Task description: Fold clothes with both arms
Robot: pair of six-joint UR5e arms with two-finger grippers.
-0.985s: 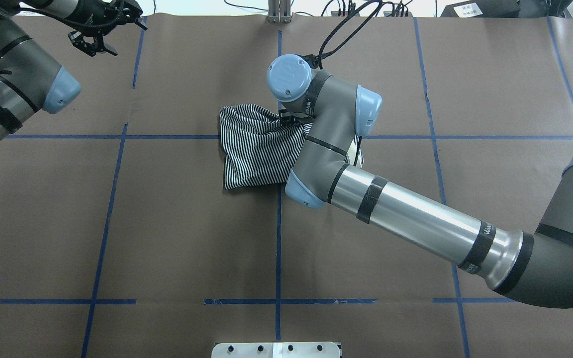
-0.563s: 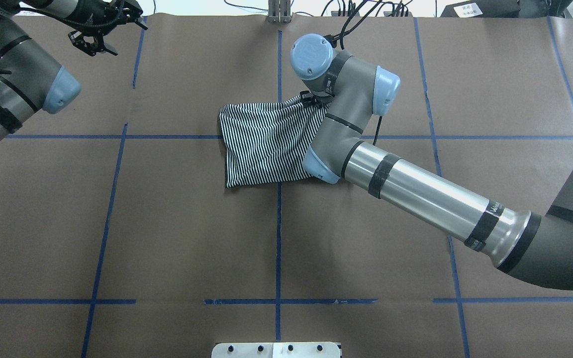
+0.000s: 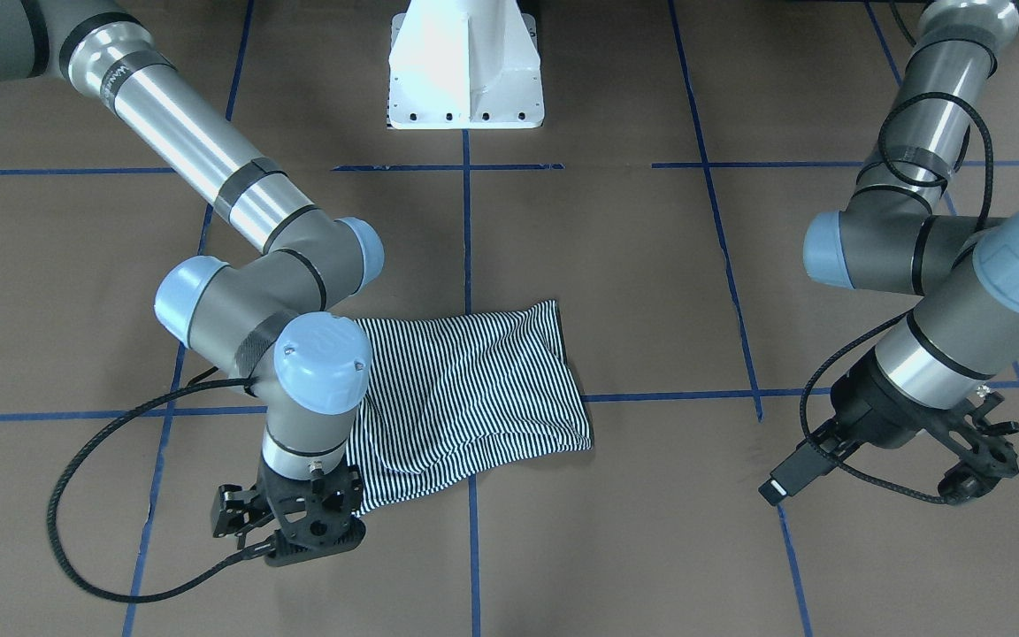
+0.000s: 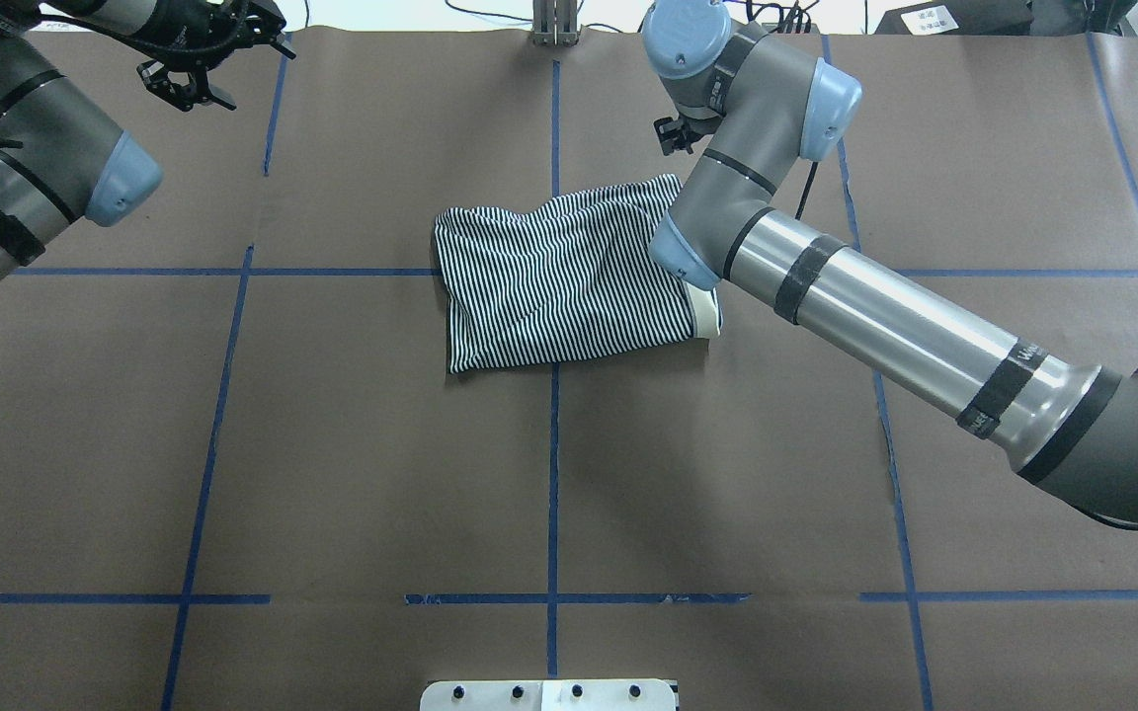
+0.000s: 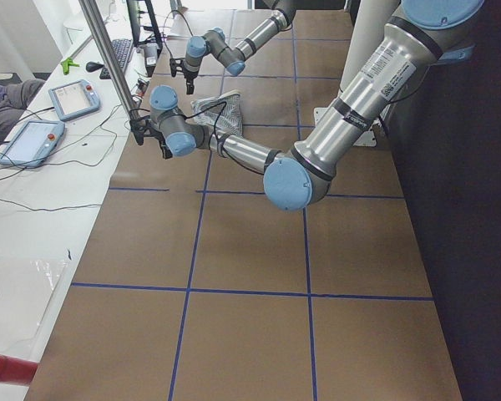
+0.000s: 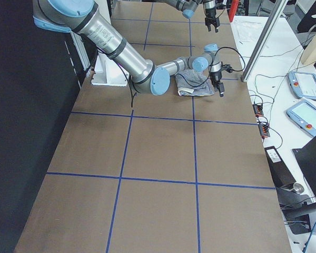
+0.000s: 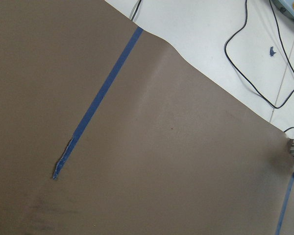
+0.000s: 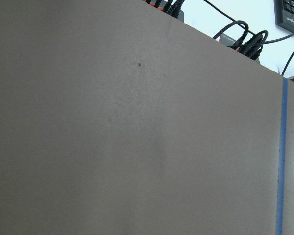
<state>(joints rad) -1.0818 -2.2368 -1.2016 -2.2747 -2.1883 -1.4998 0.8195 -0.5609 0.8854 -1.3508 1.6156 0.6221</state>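
Shirt (image 4: 559,296) lies folded mid-desk (image 4: 332,474). Seen from overhead, the right claw (image 4: 672,138) hangs empty at one o'clock, spread. The left claw (image 4: 189,84) is parked spread at ten, likely to leave room.

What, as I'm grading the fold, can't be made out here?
Shirt collar end: overhead, right arm covers it, bar a cream sliver.
Fold layers: side views, too small, arms in front.
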